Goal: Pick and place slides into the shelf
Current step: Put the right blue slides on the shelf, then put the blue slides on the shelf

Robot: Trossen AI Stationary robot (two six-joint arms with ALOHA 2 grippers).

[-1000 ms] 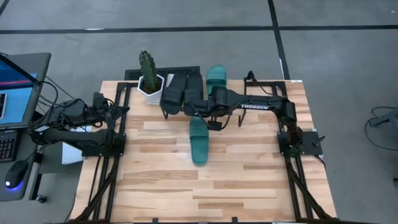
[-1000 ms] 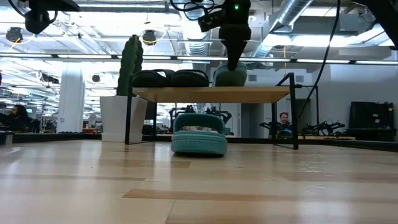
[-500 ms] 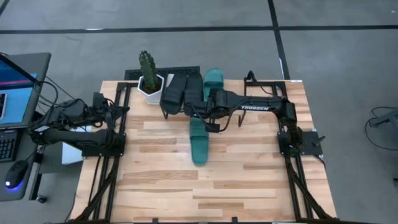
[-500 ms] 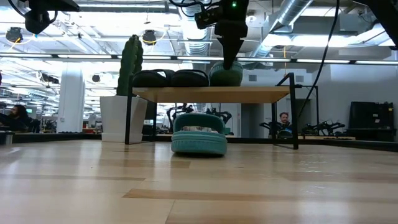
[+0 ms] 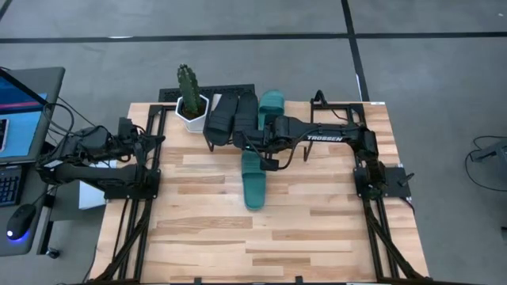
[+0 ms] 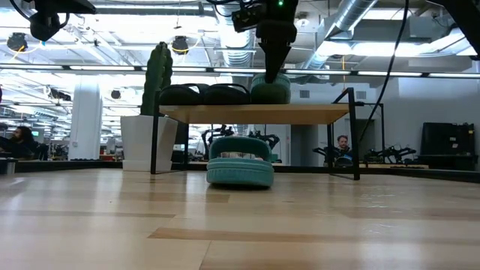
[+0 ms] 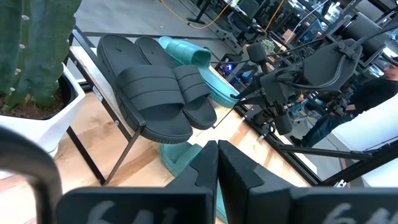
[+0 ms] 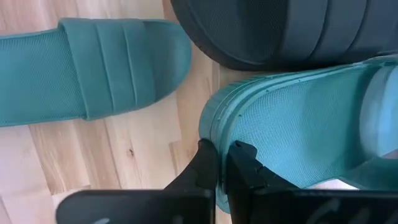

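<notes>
Teal sandal (image 5: 272, 100) rests on the shelf (image 6: 255, 113) at the top centre of the overhead frame, touching two black sandals (image 5: 231, 112) to its left. The right claw (image 8: 219, 163) pinches the teal sandal's heel rim, fingers nearly closed. A second teal sandal (image 5: 253, 179) lies on the wooden worktop (image 5: 317, 229) mid-frame. The left claw (image 7: 217, 163), fingers together, waits at the left edge beside a potted cactus (image 5: 188, 93).

**Left wrist view: shelf, slides and the opposite arm**

Two black slides (image 7: 163, 87) lie side by side on the tilted shelf (image 7: 107, 102), a teal slide (image 7: 193, 61) beyond them. A cactus (image 7: 34, 53) stands in a white pot (image 7: 37, 127). The right arm (image 7: 298, 81) reaches in over the shelf's far end.
</notes>
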